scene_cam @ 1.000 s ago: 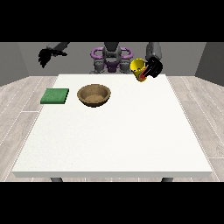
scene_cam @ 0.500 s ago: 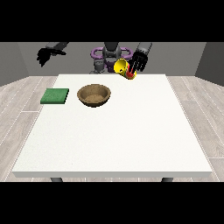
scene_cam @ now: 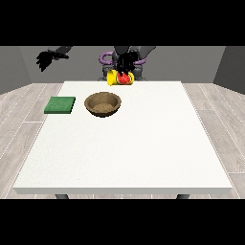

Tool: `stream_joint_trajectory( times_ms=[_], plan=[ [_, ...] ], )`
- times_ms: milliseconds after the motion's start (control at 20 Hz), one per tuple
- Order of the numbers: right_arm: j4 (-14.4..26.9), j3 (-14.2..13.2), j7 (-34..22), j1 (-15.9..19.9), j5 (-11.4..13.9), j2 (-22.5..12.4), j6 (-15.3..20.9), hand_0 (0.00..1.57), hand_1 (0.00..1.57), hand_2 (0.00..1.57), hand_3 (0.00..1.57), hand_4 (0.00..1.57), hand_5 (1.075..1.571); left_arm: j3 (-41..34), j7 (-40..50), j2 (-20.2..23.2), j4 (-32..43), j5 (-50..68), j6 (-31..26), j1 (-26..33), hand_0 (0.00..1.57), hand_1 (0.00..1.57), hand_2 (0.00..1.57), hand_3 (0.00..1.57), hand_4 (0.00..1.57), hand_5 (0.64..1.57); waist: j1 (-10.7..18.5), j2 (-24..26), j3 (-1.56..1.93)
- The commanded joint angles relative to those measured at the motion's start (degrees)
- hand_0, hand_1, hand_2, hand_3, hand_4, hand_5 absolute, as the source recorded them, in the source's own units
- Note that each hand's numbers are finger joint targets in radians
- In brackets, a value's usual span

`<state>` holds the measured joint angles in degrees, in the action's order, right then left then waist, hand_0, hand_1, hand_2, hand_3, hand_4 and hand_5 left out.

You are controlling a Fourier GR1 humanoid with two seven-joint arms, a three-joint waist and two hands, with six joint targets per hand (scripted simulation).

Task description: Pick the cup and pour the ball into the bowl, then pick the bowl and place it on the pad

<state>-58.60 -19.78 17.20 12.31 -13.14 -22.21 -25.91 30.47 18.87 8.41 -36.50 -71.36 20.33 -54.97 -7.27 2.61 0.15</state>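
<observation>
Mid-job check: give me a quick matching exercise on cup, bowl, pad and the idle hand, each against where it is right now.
Things:
1. cup
2. bowl
3. pad
4. hand at the view's left

Places:
A. flat on the table near its left edge
B. raised off to the side, holding nothing
C. tipped on its side in the hand above the table's far edge
D. upright on the table between pad and cup

Pairs: 1-C, 2-D, 3-A, 4-B
</observation>
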Motion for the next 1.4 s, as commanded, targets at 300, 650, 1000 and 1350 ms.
stream_joint_trajectory(
  times_ms=[300,650,1000,1350],
  plan=[
    [1.5,-0.4,-0.3,2.0,-1.0,-0.7,-1.3,0.0,0.0,0.0,0.0,0.0,1.571,15.3,3.8,-2.5,5.9,-19.1,-12.0,-4.2,1.5,1.5,1.57,1.57,1.49,1.236,-1.1,-0.4,-0.1],
    [-0.2,1.3,-2.6,2.1,-0.2,0.9,0.5,0.0,0.0,0.0,0.0,0.0,1.57,16.2,1.3,-6.2,5.2,-24.2,-18.9,-5.2,1.45,1.45,1.57,1.57,1.53,1.129,-0.9,1.1,-0.15],
    [1.9,-0.9,-3.8,-0.1,-1.0,1.3,3.2,0.0,0.0,0.0,0.0,0.0,1.568,-4.5,4.7,-4.2,-4.5,-5.1,-5.3,-0.4,1.31,1.31,1.57,1.57,1.57,1.069,6.6,2.1,-0.68],
    [0.1,-0.6,-3.9,2.2,-1.1,4.3,6.6,0.0,0.0,0.0,0.0,0.36,1.568,-20.4,-1.0,-8.3,-15.4,21.0,8.9,11.6,0.56,0.56,0.0,0.0,0.89,1.502,9.5,-4.3,-1.43]
  ],
)
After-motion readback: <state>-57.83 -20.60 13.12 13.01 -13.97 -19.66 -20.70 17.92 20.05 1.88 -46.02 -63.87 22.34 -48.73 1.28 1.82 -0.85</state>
